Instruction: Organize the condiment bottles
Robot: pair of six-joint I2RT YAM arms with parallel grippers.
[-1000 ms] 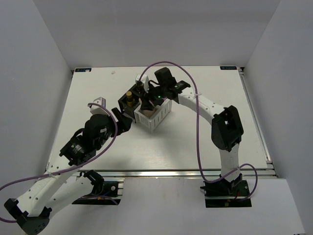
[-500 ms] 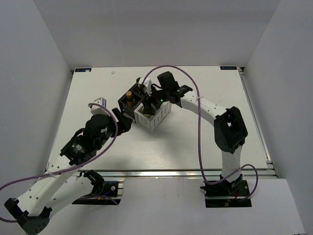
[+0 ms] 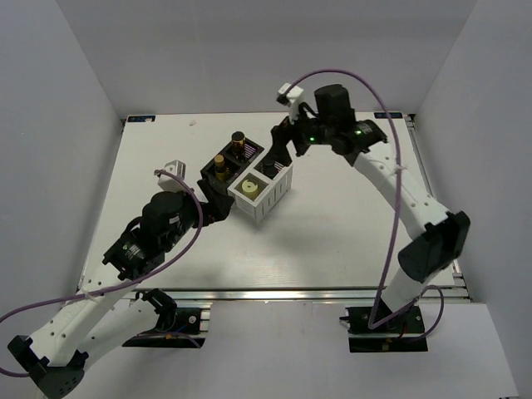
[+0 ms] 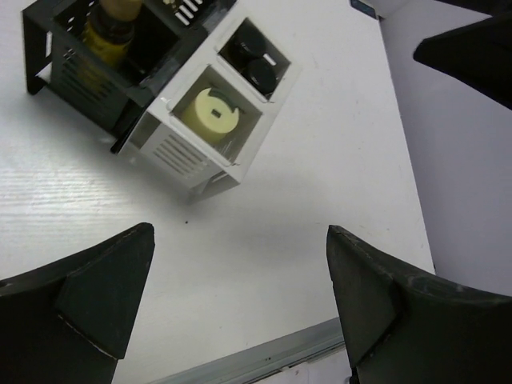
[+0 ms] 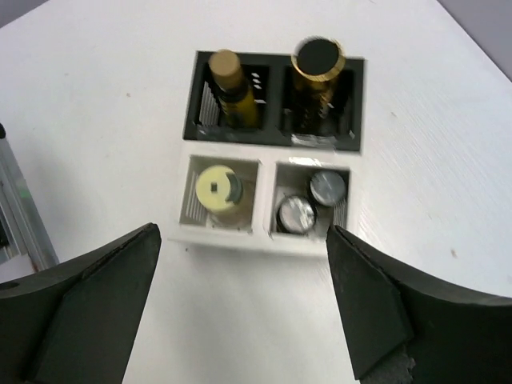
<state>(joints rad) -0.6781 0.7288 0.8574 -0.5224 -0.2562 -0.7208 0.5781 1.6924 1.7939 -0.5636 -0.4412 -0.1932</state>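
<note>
**Top external.**
- Left fingers: spread, holding nothing, just short of the near corner of the box pair.
- Right fingers: spread and empty, at the far side of the pair.
- Between the two sets, on the counter: black box and white box, touching, two compartments each.

**Left wrist.**
- Left fingers: wide apart, with only bare counter between them.
- Ahead: white box. The cream jar stands upright in the nearer compartment, and two black-capped bottles share the farther one.
- Beyond, leftward: black box with the yellow bottle.

**Right wrist.**
- Right fingers: apart, empty, high over the boxes.
- Ahead: white box, with the cream jar on the left and the two black-capped bottles on the right.
- Farther ahead: black box, with the yellow bottle on the left and the amber bottle on the right.

**Remarks.** The compartment walls keep each bottle upright and sorted. All five appear housed, so the task looks complete.
</note>
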